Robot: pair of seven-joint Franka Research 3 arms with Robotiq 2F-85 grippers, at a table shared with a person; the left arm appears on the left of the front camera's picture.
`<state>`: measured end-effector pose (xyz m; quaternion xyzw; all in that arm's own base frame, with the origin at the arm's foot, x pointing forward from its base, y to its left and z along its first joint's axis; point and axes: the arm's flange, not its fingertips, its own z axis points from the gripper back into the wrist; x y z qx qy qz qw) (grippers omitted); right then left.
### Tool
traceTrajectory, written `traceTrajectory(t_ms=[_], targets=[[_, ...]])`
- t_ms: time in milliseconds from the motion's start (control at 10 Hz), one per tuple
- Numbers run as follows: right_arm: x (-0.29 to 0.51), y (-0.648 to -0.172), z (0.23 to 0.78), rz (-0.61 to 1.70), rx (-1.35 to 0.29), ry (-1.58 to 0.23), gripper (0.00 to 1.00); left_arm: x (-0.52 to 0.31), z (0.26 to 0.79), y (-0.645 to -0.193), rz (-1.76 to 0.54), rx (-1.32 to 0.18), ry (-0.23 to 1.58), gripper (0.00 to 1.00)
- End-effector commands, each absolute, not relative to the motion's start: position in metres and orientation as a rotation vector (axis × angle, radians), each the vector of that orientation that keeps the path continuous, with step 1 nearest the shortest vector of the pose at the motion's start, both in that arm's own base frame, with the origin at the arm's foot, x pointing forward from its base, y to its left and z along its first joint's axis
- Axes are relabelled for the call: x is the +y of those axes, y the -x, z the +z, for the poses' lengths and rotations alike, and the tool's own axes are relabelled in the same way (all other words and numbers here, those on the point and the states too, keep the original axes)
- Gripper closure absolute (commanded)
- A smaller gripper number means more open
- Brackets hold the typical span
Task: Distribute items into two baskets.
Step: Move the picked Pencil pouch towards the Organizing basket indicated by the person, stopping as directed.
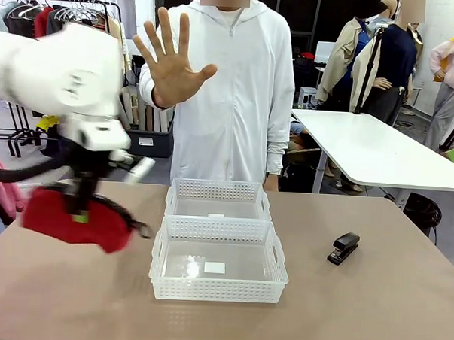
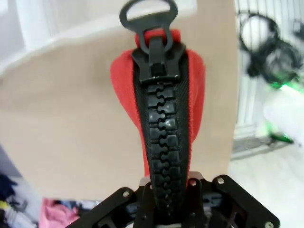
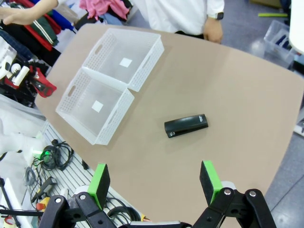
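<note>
My left claw (image 1: 80,209) is clenched on the red pouch (image 1: 100,228), pinching it along the black zipper (image 2: 161,137). It holds the pouch over the left part of the counter (image 1: 371,312), just beside the near basket (image 1: 218,291). The far basket (image 1: 218,189) sits directly behind that one, touching it. My right claw (image 3: 154,180) hangs released, its green pads (image 3: 99,183) spread wide, off to the right of the stapler (image 3: 186,125), which lies on the counter to the right of the baskets. Across from me, the person holds up an open hand (image 1: 171,58).
</note>
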<state>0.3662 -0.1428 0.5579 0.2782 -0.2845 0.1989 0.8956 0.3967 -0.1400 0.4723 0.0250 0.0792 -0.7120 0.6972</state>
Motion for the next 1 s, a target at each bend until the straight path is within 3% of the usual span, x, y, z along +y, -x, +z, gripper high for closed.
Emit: traceTrajectory(t_ms=[0, 500, 900], targets=[[-0.142, -0.366, 0.56, 0.417, -0.595, -0.579, 0.0, -0.072, 0.495, -0.376, -1.571, 0.136, -0.052, 1.0], [-0.142, -0.366, 0.56, 0.417, -0.595, -0.579, 0.0, -0.066, 0.507, -0.38, -1.57, 0.014, -0.001, 1.0], [-0.142, -0.366, 0.56, 0.417, -0.595, -0.579, 0.0, -0.067, 0.507, -0.379, -1.584, 0.046, -0.016, 1.0]])
